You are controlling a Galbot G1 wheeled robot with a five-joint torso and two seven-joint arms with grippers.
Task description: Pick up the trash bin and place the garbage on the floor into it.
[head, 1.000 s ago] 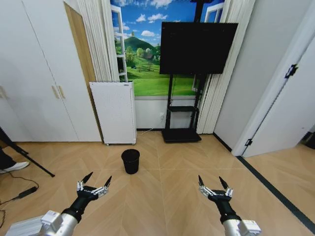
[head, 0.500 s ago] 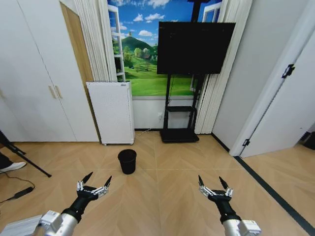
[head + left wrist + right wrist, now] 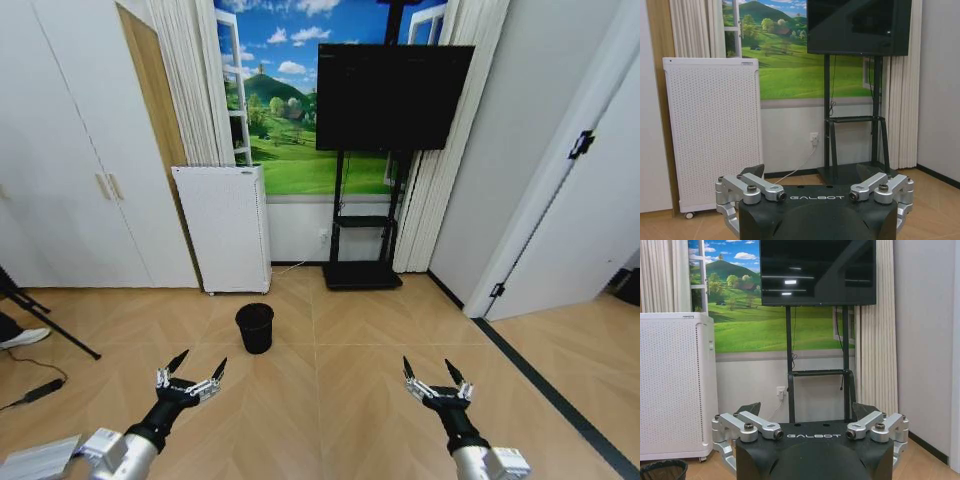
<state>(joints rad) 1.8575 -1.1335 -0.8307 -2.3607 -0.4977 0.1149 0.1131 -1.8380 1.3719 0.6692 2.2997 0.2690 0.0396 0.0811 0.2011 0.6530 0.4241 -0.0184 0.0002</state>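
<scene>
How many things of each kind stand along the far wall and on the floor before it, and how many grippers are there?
Bin: 1
White appliance: 1
TV on stand: 1
Grippers: 2, left gripper and right gripper, both open
Total: 5

Both arms low & fwd, left pincer (image 3: 189,378) & right pincer (image 3: 434,383) spread wide, empty.
</scene>
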